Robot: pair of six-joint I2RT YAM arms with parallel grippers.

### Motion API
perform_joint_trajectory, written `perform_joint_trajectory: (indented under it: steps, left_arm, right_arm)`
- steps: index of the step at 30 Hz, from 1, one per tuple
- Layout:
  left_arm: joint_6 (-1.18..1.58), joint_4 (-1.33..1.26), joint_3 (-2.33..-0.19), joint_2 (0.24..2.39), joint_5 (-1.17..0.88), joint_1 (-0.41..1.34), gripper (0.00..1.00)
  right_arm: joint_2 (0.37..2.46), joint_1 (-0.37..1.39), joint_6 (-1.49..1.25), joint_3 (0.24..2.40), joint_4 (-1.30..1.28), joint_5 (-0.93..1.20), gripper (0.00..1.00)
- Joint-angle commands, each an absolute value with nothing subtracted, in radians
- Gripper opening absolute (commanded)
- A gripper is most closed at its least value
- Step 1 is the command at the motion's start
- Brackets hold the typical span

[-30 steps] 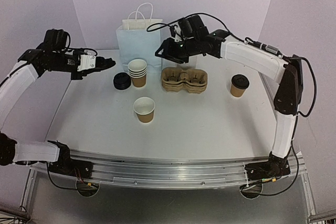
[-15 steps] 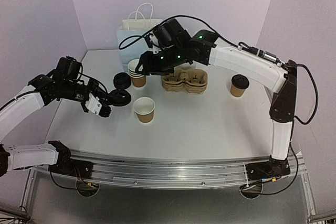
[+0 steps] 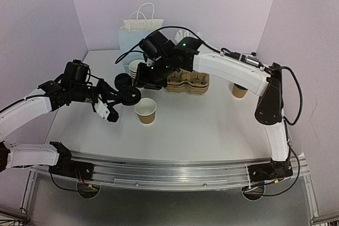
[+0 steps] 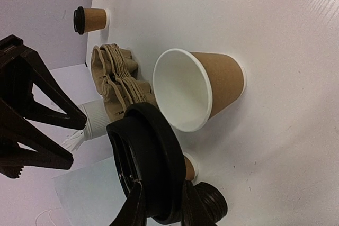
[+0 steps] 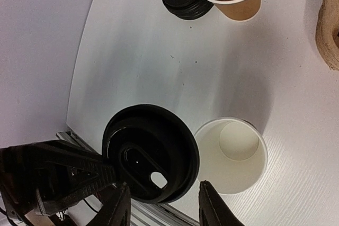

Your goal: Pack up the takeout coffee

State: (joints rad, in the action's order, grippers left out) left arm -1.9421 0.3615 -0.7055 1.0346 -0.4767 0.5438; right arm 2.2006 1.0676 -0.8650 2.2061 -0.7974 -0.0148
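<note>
White table [image 3: 212,125] with lilac walls [image 3: 222,3] on three sides. Pale blue paper bag [image 3: 131,41] stands upright at the back, white handles [image 3: 144,11] up. Stack of tan pulp cup carriers [image 3: 196,84] lies flat in front of it, a little to the right. White holder [image 4: 97,120] of white sticks sits just behind the carriers. Metal rail [image 3: 169,170] runs along the near edge.

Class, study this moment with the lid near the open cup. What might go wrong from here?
1. The left gripper pinches the lid only at its rim, tilted, so it may slip or land crooked on the open cup.
2. Nothing holds that cup; an off-centre push could tip it.
3. The right gripper hangs open close by, so the arms might bump.
</note>
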Motion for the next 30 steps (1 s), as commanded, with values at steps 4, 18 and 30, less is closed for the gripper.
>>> perform_joint_trajectory:
  steps: [4, 18, 30]
  left_arm:
    - [-1.987, 0.26, -0.712, 1.071, -0.445, 0.568, 0.17]
    - [-2.002, 0.234, -0.723, 1.1, -0.442, 0.588, 0.17]
    - [-1.992, 0.18, -0.725, 1.126, -0.414, 0.617, 0.16]
  right_arm:
    - [2.243, 1.081, -0.979, 2.247, -0.821, 0.012, 0.38]
    - [2.281, 1.082, -0.971, 2.235, -0.843, -0.051, 0.22]
    - [2.32, 1.082, -0.968, 2.248, -0.848, -0.052, 0.14]
